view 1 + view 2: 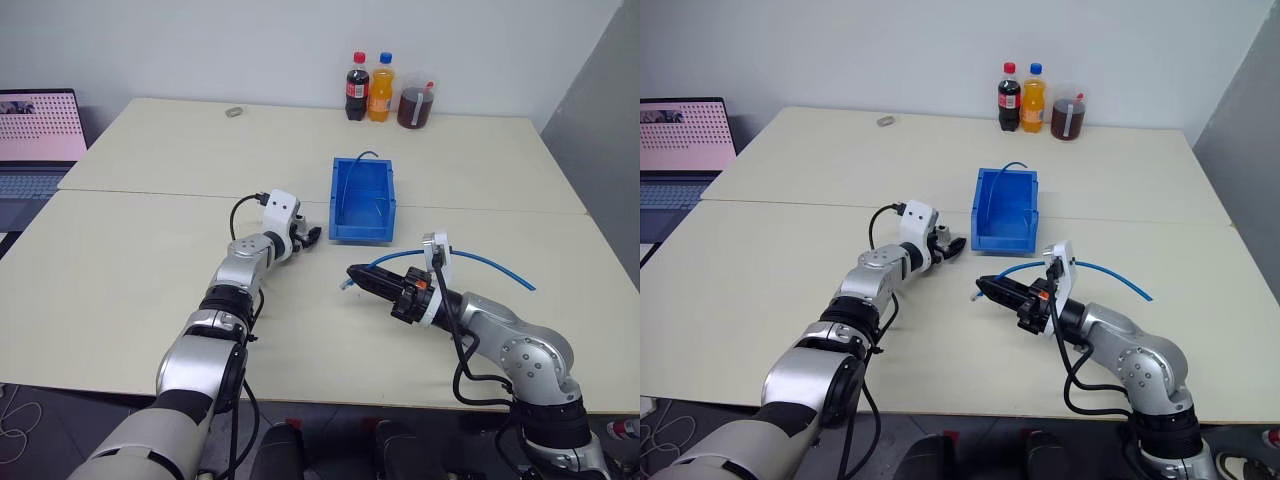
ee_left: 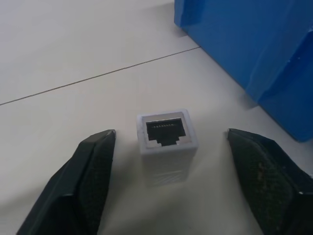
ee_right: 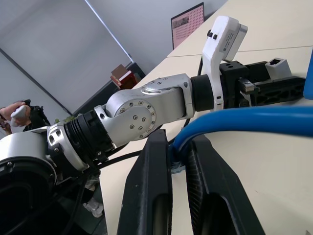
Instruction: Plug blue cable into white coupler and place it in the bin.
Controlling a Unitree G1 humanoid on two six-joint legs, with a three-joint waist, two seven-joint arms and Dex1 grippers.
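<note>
The blue cable's (image 3: 254, 122) plug end sticks out past the right pincer's (image 3: 178, 161) fingers. The laptop (image 1: 38, 140) far from the bin (image 1: 362, 200) is cut off.

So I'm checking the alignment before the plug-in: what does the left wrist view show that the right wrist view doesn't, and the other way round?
Left wrist view: the white coupler stands on the table between the open left gripper fingers, untouched, its socket facing the camera, beside the bin.

Right wrist view: the right gripper shut on the blue cable, and a laptop behind.

Both: the coupler, the left gripper and the table.
</note>
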